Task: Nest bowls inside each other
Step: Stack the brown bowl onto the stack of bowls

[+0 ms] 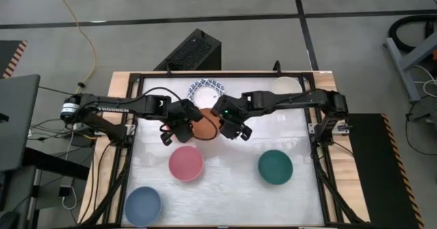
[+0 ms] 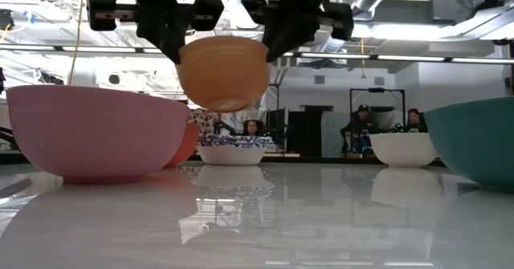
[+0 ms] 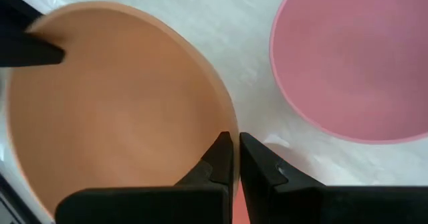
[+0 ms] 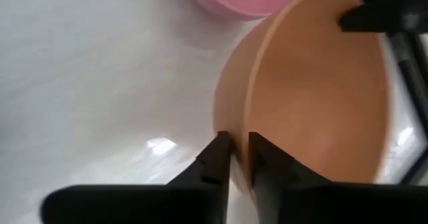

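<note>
left tool (image 3: 235, 158) pinching orange bowl (image 3: 114, 103) rim, right tool (image 4: 239, 156) narrowly straddling opposite rim, bowl held off table

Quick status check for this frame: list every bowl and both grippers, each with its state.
orange bowl: lifted off the table, held by both grippers
left gripper: shut on its rim
right gripper: closing on the opposite rim
pink bowl: upright, empty
green bowl: upright, empty
blue bowl: upright, empty

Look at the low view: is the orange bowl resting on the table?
No. The orange bowl hangs clear above the table, gripped at its rim from both sides.
</note>
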Robot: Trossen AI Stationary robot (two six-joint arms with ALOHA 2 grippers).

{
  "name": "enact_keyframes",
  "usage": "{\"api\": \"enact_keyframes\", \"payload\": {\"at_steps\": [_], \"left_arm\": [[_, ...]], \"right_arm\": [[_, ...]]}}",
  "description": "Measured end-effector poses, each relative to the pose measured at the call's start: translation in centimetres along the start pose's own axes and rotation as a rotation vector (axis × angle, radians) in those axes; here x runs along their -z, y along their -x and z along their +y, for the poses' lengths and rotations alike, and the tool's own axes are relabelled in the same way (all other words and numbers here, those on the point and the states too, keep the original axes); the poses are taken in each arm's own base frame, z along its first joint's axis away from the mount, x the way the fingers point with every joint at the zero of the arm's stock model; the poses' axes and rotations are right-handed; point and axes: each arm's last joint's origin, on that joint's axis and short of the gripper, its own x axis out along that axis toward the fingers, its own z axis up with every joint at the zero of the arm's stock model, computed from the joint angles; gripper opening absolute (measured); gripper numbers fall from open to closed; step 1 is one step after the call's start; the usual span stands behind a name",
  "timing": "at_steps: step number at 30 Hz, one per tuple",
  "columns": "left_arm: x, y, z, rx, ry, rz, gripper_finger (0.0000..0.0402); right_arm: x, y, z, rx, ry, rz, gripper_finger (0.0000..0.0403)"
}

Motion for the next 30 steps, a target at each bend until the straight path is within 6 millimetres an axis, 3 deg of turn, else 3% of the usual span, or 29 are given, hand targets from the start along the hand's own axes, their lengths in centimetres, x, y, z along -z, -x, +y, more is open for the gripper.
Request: {"api": "enact_keyframes", "payload": {"at_steps": [6,16,30], "left_arm": [[0.0,0.0,0.1,-0.020,-0.007,0.008,0.0000],[0.0,0.0,0.3,-0.066,0.042,0.046,0.0007],[0.0,0.1,0.7,-0.201,0.154,0.171,0.0158]], "right_arm": [[0.3,-2.4,0.5,-0.080,-0.014,0.037,0.0013],[0.0,-2.8,0.9,-0.070,-0.067,0.090,0.0012],[1.3,-2.9,0.1,-0.048,-0.243,0.120,0.0011]]}}
